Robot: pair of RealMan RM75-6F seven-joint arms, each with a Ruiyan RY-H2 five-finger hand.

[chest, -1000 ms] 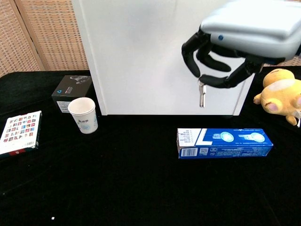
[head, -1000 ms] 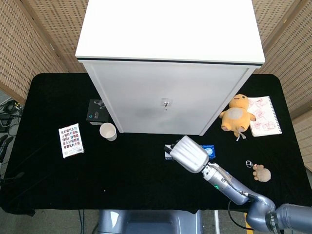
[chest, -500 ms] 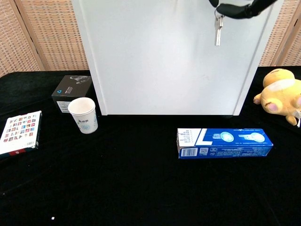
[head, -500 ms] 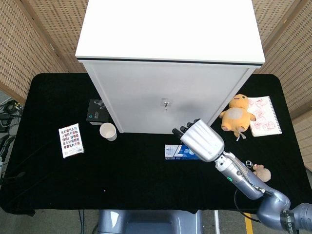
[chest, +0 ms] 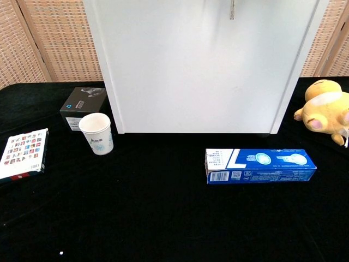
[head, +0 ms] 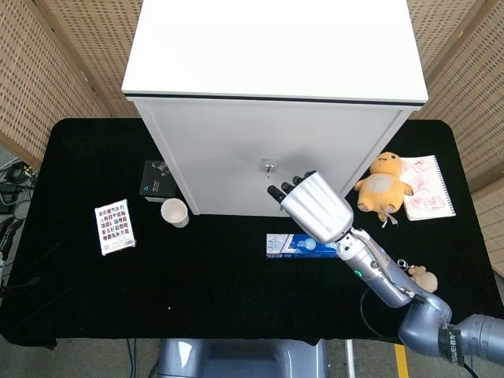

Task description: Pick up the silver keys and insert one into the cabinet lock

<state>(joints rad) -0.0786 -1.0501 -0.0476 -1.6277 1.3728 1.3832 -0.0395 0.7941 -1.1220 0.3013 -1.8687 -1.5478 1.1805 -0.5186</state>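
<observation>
Left to right across the black surface (head: 236, 276): a picture card (head: 115, 226), a dark box (head: 158, 178), a paper cup (head: 175, 212), then the white cabinet (head: 272, 165) with its lock (head: 268, 166) mid-front. No key sits in or hangs at that lock yet, as far as I can tell.

My right hand (head: 313, 205) is raised just below and to the right of the lock, fingertips (head: 283, 187) aimed up and left toward it. From above only its back shows, so I cannot tell what it holds. In the chest view a silver key (chest: 232, 10) hangs blade-down at the top edge, long axis vertical; I judge it hangs from that hand. The blade must turn level to enter. My left hand's fingers show at the left edge of the head view.

Further right: a blue carton (chest: 260, 165), a yellow plush toy (head: 383, 185), a notebook (head: 426, 187).
</observation>
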